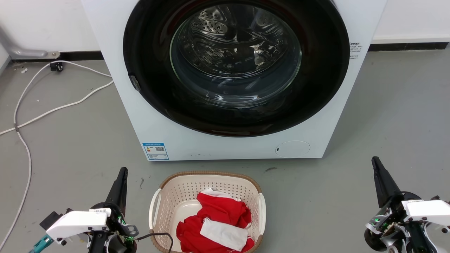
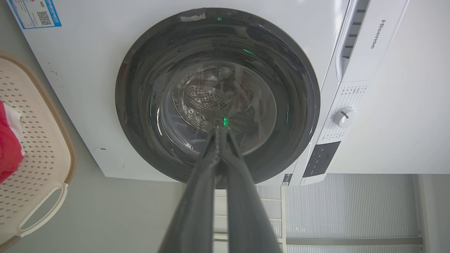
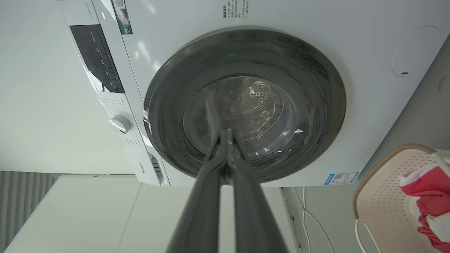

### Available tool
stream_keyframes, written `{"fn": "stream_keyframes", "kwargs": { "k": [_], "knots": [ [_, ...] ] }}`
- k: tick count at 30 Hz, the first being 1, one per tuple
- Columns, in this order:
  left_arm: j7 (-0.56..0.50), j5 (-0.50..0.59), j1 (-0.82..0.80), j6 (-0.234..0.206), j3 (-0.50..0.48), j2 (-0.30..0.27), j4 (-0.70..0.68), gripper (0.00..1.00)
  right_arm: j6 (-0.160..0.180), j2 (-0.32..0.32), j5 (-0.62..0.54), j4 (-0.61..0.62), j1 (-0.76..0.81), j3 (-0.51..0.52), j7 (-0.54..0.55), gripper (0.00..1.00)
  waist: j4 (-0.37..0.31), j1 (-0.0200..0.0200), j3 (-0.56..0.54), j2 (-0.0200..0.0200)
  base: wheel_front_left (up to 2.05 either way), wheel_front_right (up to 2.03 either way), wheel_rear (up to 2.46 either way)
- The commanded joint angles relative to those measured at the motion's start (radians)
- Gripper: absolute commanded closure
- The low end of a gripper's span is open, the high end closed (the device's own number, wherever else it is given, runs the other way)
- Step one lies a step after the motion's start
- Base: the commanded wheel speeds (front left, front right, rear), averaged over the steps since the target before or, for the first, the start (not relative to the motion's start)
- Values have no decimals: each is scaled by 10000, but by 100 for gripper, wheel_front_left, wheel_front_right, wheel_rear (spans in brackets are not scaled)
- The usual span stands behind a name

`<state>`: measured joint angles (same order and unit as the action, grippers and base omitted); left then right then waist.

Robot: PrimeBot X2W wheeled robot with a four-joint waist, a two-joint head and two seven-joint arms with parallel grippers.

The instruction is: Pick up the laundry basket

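The laundry basket [image 1: 211,184] is of cream plastic, a rounded rectangle. Its walls are pierced with rows of small holes, and a brown rim with a woven look runs around the top. Two smooth white loop handles [image 1: 154,209] sit on its short sides. Inside it lies a crumpled red cloth [image 1: 218,214] with a soft white piece [image 1: 223,233] folded on top.

Beyond both grippers stands the washer [image 1: 147,116], a white glossy box. It has a big round door [image 1: 235,52] of dark plastic and clear bulging glass. Behind the glass shines a steel drum with small holes. A blue label [image 1: 155,151] is on the lower front, and the left wrist view shows a round white dial [image 2: 342,117] on the panel. The floor [image 1: 386,123] is matt grey and smooth. Thin white cables [image 1: 52,109] curve over it beyond the left gripper, on its outer side.

The left gripper [image 1: 123,171] has two long, dark, tapering fingers. In the left wrist view [image 2: 219,129] they are pressed together at the tips, with nothing between them. The basket stands on the floor just beside this gripper, on its inner side, and is not touched by it. A thin black wire from the left wrist hangs across the basket's near rim.

The right gripper [image 1: 374,160] is of the same shape. Its fingers are also closed tip to tip in the right wrist view [image 3: 227,131], and it holds nothing. From this gripper the basket is well apart, on its inner side. So the basket lies between the two grippers, nearer to the left one, and both point toward the washer.
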<state>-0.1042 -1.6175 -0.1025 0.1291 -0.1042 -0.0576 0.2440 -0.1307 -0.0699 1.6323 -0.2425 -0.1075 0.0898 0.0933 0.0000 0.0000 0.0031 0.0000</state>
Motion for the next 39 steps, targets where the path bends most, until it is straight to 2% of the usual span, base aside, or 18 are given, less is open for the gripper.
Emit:
{"fn": "stream_keyframes", "kwargs": {
  "k": [1, 36, 37, 39],
  "knots": [
    [-59, 28, -93, 29, -27, 8, 13, 100, 0, 35, -39, -2, 38, 25, 36, 100, 0, 0, 0, 0, 0, 0, 0],
    [-67, 62, -99, 29, -70, 38, 15, 100, 0, 99, -126, -6, 24, 118, 102, 100, 0, 0, 0, 0, 0, 0, 0],
    [-61, 33, -2, 0, -36, 23, 2, 0, 2, 71, -69, -7, -1, 100, 86, 0, 0, 0, 0, 0, 0, 0, 0],
    [-48, 31, 49, -2, -17, 38, 106, 0, 0, 81, -79, -104, 34, 85, 73, 0, 0, 0, 0, 0, 0, 0, 0]
  ]
}}
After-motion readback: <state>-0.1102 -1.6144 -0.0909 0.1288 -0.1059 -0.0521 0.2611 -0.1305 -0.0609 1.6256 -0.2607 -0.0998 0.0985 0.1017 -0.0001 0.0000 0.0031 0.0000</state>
